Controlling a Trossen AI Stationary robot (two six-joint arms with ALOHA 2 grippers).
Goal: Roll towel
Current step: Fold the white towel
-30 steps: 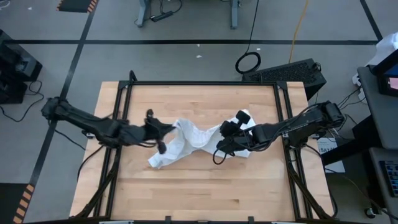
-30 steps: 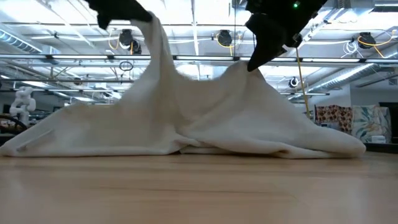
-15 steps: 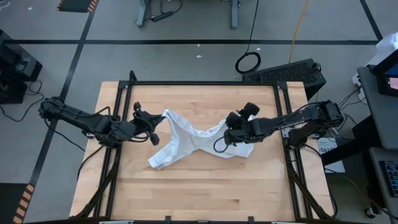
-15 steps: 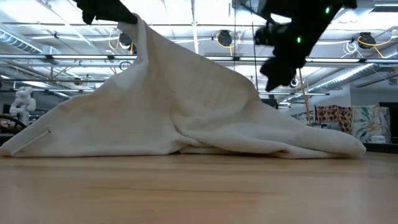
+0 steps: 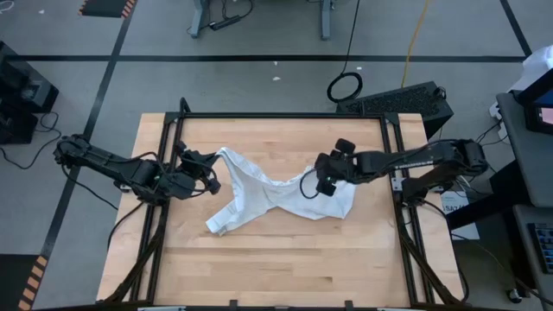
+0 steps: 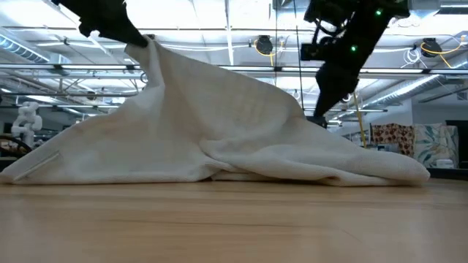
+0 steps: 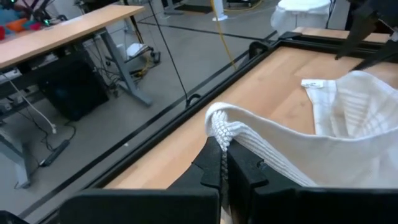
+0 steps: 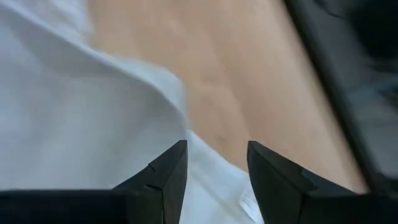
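On the wooden table (image 5: 285, 259), centre of the high view, I found the towel (image 5: 259, 194) lying crumpled, stretched from the left-centre of the frame down to the right-centre. I could read no brand or writing anywhere; a small white label (image 7: 314, 83) sewn at one towel edge showed in the left wrist view, but its print was too small to make out.

I noted the left gripper (image 5: 212, 162) at the left-centre of the high view, its fingers (image 7: 214, 163) pinched tight on a bunched corner of the towel. That corner was raised off the table, so in the low view the cloth rose to a peak at the upper left of the frame and sloped down to the right.

I noted the right gripper (image 5: 321, 185) right of centre in the high view, directly over the towel's right portion. Its fingers (image 8: 165, 171) stood apart with a moderate gap and held nothing; white cloth and bare wood showed between them. In the low view it hung just above the cloth at the upper right.
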